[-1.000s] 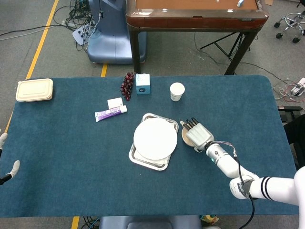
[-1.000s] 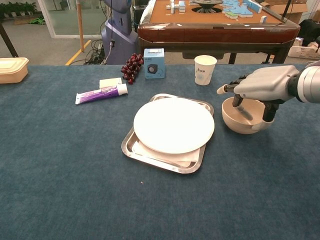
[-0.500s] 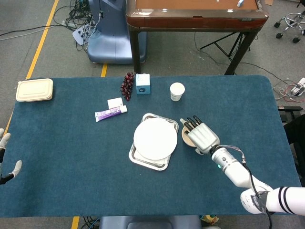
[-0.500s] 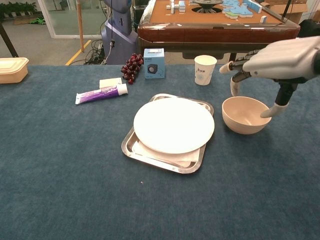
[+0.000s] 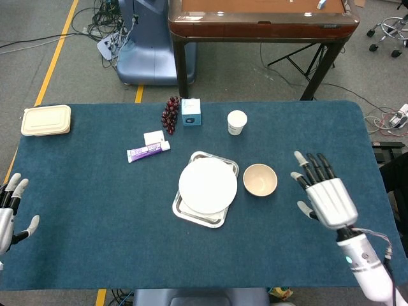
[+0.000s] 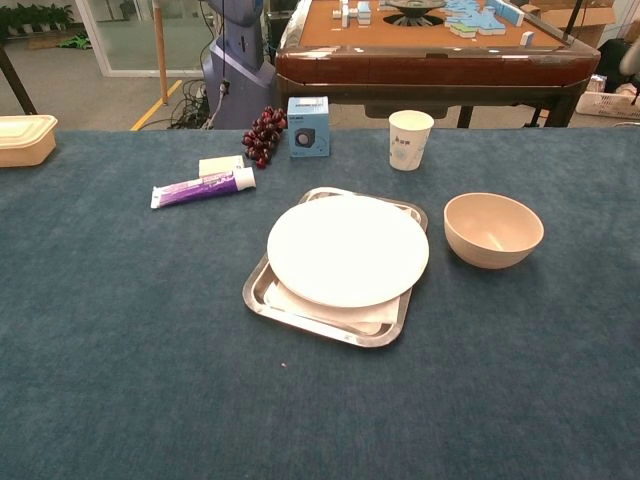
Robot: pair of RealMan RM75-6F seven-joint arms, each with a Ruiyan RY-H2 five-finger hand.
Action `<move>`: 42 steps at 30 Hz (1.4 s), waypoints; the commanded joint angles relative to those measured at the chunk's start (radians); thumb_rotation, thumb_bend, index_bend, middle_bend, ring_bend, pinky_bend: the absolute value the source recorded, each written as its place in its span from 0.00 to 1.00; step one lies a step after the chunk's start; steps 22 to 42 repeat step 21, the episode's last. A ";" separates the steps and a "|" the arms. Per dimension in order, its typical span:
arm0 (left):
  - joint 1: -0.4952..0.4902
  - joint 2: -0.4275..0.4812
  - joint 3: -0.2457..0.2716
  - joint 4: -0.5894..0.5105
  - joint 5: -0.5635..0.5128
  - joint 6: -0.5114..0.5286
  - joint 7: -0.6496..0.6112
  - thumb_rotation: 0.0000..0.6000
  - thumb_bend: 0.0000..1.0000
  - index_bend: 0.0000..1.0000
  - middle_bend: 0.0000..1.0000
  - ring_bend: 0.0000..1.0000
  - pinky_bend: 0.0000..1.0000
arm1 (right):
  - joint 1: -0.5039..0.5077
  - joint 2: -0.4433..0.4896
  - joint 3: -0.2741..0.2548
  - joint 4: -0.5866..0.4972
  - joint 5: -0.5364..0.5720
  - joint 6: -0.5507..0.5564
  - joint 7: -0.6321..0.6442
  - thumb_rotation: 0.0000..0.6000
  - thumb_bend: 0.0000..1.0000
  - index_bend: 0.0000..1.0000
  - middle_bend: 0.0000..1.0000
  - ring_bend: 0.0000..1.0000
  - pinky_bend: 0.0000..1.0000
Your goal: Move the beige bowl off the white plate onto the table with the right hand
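The beige bowl (image 5: 260, 180) (image 6: 493, 229) stands upright on the blue table cloth, just right of the white plate (image 5: 208, 185) (image 6: 347, 249), which lies on a metal tray (image 5: 183, 207) (image 6: 262, 295). My right hand (image 5: 324, 193) hovers open, fingers spread, to the right of the bowl and apart from it; the chest view does not show it. At the left edge of the head view my left hand (image 5: 11, 209) is open, far from the bowl.
A paper cup (image 5: 236, 122) (image 6: 410, 139) stands behind the bowl. Grapes (image 5: 169, 113) (image 6: 262, 134), a small blue box (image 5: 190, 111) (image 6: 308, 126), a purple tube (image 5: 148, 150) (image 6: 203, 187) and a beige lidded container (image 5: 46, 120) (image 6: 24, 138) lie further left. A wooden table (image 5: 261, 16) stands behind.
My right hand let go of the bowl, lifted and drew back to the right, leaving the chest view. The bowl stays on the table. My left hand sank slightly at the left edge.
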State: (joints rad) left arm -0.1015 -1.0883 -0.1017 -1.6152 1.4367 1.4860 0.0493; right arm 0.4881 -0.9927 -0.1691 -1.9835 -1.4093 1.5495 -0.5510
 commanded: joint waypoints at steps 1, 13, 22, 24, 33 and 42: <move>-0.008 -0.002 0.003 -0.005 -0.001 -0.014 0.007 1.00 0.32 0.00 0.00 0.00 0.00 | -0.133 -0.015 -0.025 0.082 -0.076 0.115 0.102 1.00 0.30 0.29 0.00 0.00 0.00; -0.038 -0.012 0.003 -0.026 0.007 -0.040 0.047 1.00 0.32 0.00 0.00 0.00 0.00 | -0.304 -0.090 0.024 0.281 -0.110 0.203 0.281 1.00 0.30 0.29 0.00 0.00 0.00; -0.039 -0.022 0.010 -0.031 0.020 -0.029 0.070 1.00 0.32 0.00 0.00 0.00 0.00 | -0.343 -0.089 0.060 0.297 -0.123 0.192 0.297 1.00 0.30 0.29 0.00 0.00 0.00; -0.039 -0.022 0.010 -0.031 0.020 -0.029 0.070 1.00 0.32 0.00 0.00 0.00 0.00 | -0.343 -0.089 0.060 0.297 -0.123 0.192 0.297 1.00 0.30 0.29 0.00 0.00 0.00; -0.039 -0.022 0.010 -0.031 0.020 -0.029 0.070 1.00 0.32 0.00 0.00 0.00 0.00 | -0.343 -0.089 0.060 0.297 -0.123 0.192 0.297 1.00 0.30 0.29 0.00 0.00 0.00; -0.039 -0.022 0.010 -0.031 0.020 -0.029 0.070 1.00 0.32 0.00 0.00 0.00 0.00 | -0.343 -0.089 0.060 0.297 -0.123 0.192 0.297 1.00 0.30 0.29 0.00 0.00 0.00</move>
